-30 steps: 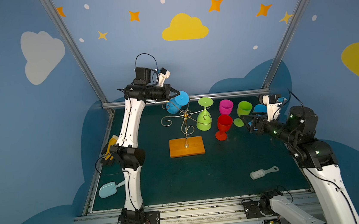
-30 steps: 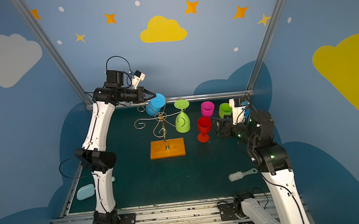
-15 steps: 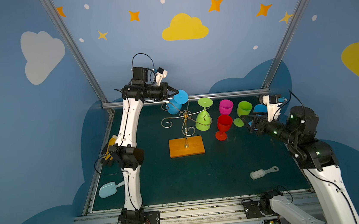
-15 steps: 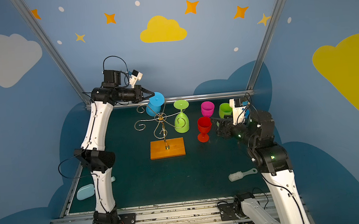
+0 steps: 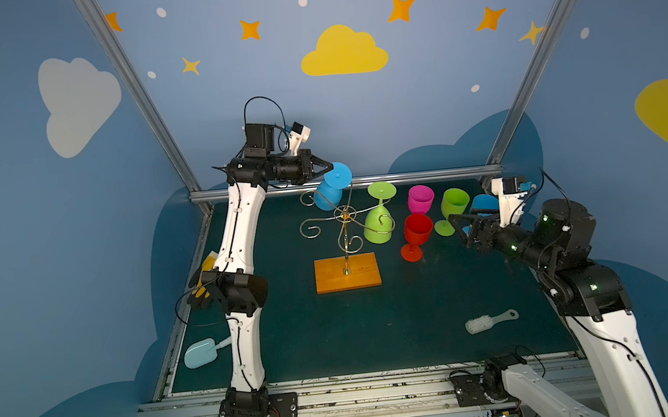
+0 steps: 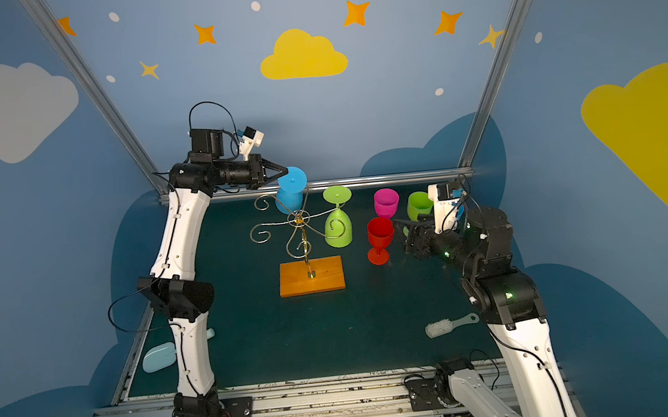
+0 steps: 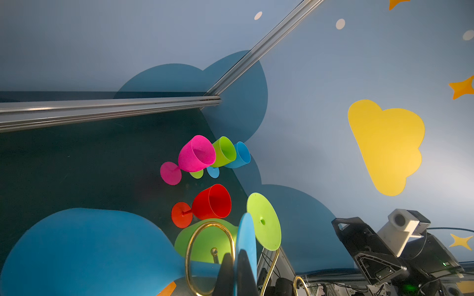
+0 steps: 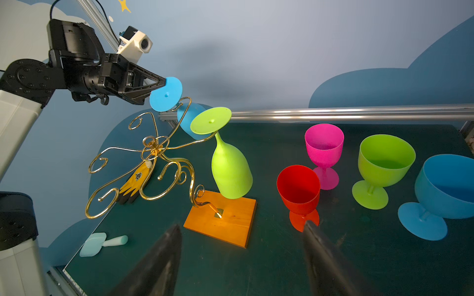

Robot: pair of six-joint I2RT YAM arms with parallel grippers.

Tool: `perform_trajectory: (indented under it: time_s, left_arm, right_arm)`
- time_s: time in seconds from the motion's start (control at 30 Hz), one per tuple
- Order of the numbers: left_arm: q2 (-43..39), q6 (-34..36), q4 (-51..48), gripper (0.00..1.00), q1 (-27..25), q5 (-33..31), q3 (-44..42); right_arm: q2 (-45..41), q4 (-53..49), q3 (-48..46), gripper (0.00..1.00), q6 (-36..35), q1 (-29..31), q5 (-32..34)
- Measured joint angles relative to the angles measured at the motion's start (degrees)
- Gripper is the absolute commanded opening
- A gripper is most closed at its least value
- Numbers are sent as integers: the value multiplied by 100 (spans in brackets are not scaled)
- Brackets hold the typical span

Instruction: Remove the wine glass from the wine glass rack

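Observation:
The wine glass rack, gold wire on an orange base, stands mid-table. A blue wine glass hangs tilted, upside down, at the rack's back. Its stem still passes through a gold loop in the left wrist view. My left gripper is shut on the edge of its round foot. A green wine glass hangs on another arm. My right gripper is open and empty, right of the rack.
Upright on the mat to the right stand a red glass, a magenta glass, a green glass and a blue glass. A brush lies front right. A pale scoop and a yellow glove lie at left.
My left gripper has risen slightly, lifting the blue glass's foot with it. The right arm has not moved.

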Motion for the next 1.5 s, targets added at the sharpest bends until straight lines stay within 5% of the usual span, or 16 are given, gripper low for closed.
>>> perform_trajectory:
  time_s: [0.9, 1.5]
  left_arm:
    - [133, -468, 651, 3, -203, -9, -2]
    - [188, -146, 428, 3, -245, 22, -2]
  right_arm:
    - [-116, -133, 0, 74, -63, 0, 83]
    - [-114, -162, 0, 74, -103, 0, 83]
